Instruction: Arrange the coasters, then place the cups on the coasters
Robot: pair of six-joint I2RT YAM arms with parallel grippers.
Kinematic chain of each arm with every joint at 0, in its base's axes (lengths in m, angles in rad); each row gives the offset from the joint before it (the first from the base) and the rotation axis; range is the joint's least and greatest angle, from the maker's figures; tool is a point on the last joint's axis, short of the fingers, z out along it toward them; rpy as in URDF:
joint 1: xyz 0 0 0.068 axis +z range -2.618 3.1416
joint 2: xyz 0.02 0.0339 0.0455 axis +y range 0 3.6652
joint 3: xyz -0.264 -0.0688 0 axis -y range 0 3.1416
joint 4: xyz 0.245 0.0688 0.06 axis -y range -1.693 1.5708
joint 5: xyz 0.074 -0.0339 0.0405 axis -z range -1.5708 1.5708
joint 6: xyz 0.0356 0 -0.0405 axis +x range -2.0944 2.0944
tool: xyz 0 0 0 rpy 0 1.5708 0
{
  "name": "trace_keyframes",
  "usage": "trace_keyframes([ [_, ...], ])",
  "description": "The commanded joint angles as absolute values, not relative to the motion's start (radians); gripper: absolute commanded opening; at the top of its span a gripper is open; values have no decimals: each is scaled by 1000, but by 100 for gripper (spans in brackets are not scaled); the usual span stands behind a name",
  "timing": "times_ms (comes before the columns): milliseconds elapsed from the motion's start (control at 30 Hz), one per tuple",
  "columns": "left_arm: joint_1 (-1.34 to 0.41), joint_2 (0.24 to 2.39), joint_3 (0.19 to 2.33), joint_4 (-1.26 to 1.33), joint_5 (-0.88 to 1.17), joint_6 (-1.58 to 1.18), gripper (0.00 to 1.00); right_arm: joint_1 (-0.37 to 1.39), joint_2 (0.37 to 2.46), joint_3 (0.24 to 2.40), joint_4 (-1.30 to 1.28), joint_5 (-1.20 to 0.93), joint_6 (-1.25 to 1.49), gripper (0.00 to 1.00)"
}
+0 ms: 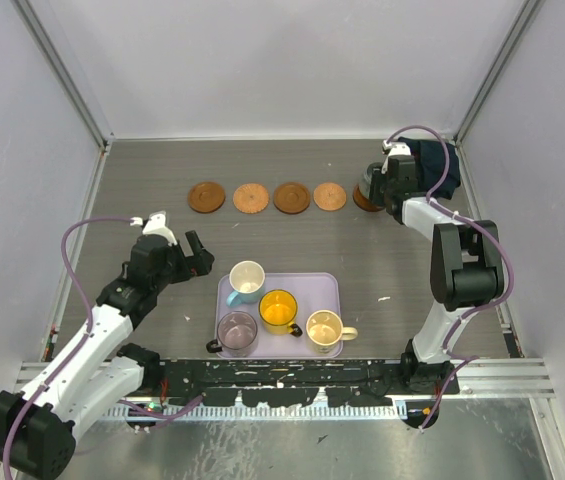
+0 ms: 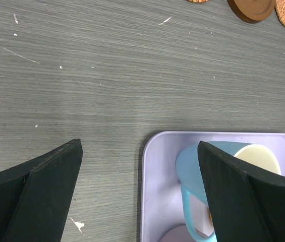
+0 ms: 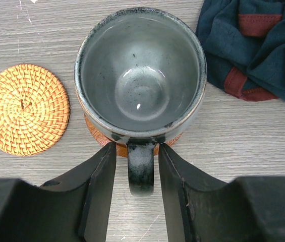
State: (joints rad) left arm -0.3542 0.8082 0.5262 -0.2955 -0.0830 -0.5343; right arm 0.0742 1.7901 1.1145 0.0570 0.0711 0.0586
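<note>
While right fingers [image 3: 99, 191] sit slightly apart astride the mug handle [image 3: 141, 171], a skewed 6 o'clock retreat could snag it; left fingers [image 2: 41, 186] gape.

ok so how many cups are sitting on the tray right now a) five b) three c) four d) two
C: the tray holds the blue cup, the orange cup, the purple cup and the cream cup, while the grey cup sits apart on a coaster.
</note>
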Motion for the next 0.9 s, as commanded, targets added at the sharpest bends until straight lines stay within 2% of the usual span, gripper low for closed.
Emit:
trace_keyframes([
  [0, -358, 810, 528, -234, -101, -533, 98, 71, 1723, 1105, 119, 54, 75, 45],
  [867, -358, 833, 515, -202, -107, -543, 98, 89, 1674, 1039, 126, 15, 107, 44],
])
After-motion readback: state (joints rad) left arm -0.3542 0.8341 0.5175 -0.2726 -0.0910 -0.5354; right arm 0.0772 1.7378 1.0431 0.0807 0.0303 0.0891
